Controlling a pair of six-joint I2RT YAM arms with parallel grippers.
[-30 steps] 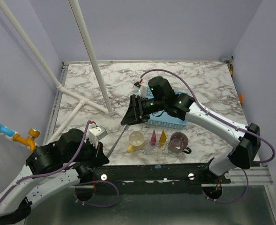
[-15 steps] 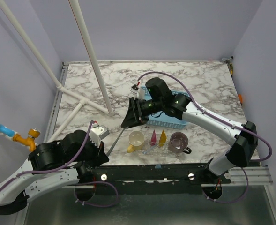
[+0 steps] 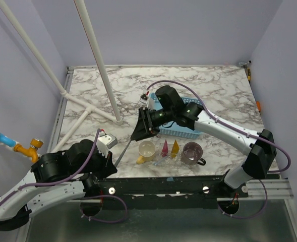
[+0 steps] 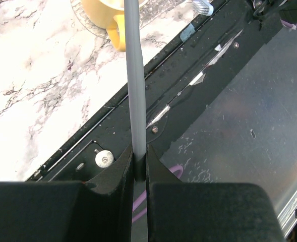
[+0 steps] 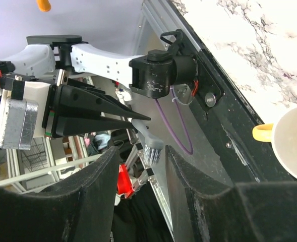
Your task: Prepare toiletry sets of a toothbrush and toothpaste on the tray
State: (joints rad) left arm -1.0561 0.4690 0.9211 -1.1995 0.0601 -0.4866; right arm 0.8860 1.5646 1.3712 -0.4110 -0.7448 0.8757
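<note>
**Grey brush spanned between two claws**

The grey brush (image 4: 135, 75) is gripped at its handle end by the clenched left claw (image 4: 139, 164), above the near edge of the counter (image 3: 87, 91). Its bristle end is straddled by the right claw (image 5: 143, 151), whose jaws are parted, with a gap seen on each side of the head. The pink tube (image 3: 165, 147) and yellow tube (image 3: 175, 146) are found on the counter between the yellow mug (image 3: 147, 150) and purple mug (image 3: 191, 153), just in front of the blue tray (image 3: 186, 133).
</note>
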